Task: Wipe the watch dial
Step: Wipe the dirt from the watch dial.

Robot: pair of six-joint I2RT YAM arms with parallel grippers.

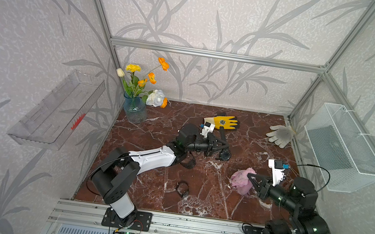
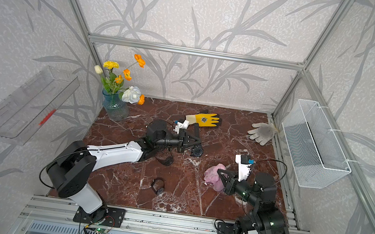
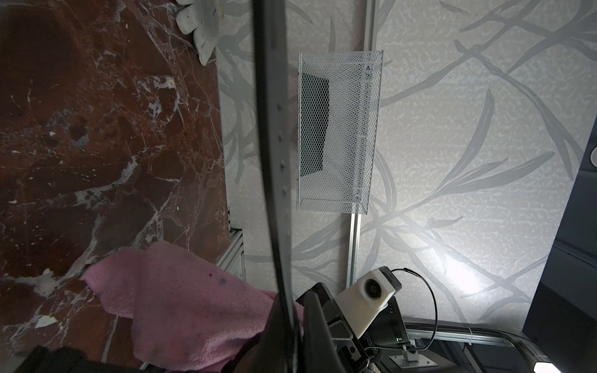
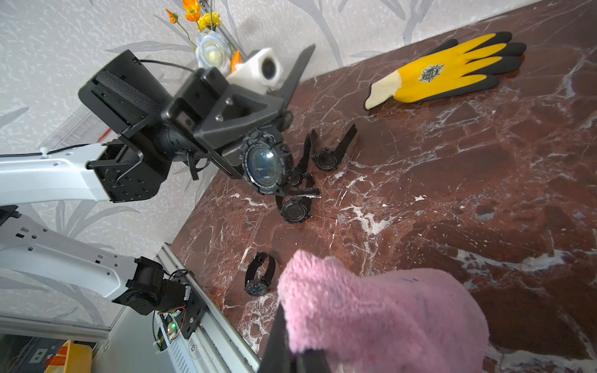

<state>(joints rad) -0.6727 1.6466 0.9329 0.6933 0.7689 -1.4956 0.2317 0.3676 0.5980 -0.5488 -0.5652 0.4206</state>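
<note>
Desk (image 1: 248, 136) of glossy red-brown marble pattern, veined white. Fluffy pink cloth (image 1: 241, 180), bunched into a soft lump, nipped by right gripper (image 1: 251, 177), jaws closed down on a fold of the pile. Rubbery yellow glove (image 1: 224, 121) with black fingertips and limp grey knit glove (image 1: 281, 134) flat near the back edge. Blue glass vase (image 1: 134, 110) in the far corner; white wire-mesh basket (image 1: 346, 149) on the side wall.

Watch (image 4: 265, 166): matte black, chunky, with a knurled round bezel and domed dark-blue glass catching a pale sheen. Dial markings too faint to read. Perforated black strap (image 3: 274, 129) running straight out past the left wrist camera.

Clamped tight in left gripper (image 1: 223, 150), jaws nearly together on it, dial turned toward the cloth. Lifted well above the desk, near its middle. Apart from the right gripper and the cloth, bare marble between.
</note>
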